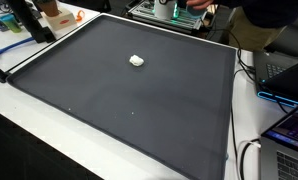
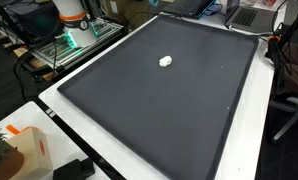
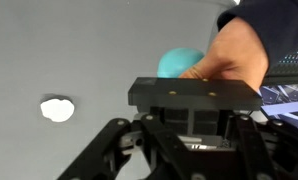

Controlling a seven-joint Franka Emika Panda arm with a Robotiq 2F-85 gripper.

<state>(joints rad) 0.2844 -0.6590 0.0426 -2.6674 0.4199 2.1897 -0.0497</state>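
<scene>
Dark mat [image 3: 49, 40] backs the gripper [image 3: 194, 95] — a person's hand [image 3: 234, 55] holds a teal object [image 3: 177, 62] just beyond it, seemingly offered — jaws' state untellable.

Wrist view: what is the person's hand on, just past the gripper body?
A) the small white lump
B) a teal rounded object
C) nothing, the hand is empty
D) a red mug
B: in the wrist view the hand is curled over a teal rounded object, while the small white lump lies apart from it on the grey surface.
</scene>
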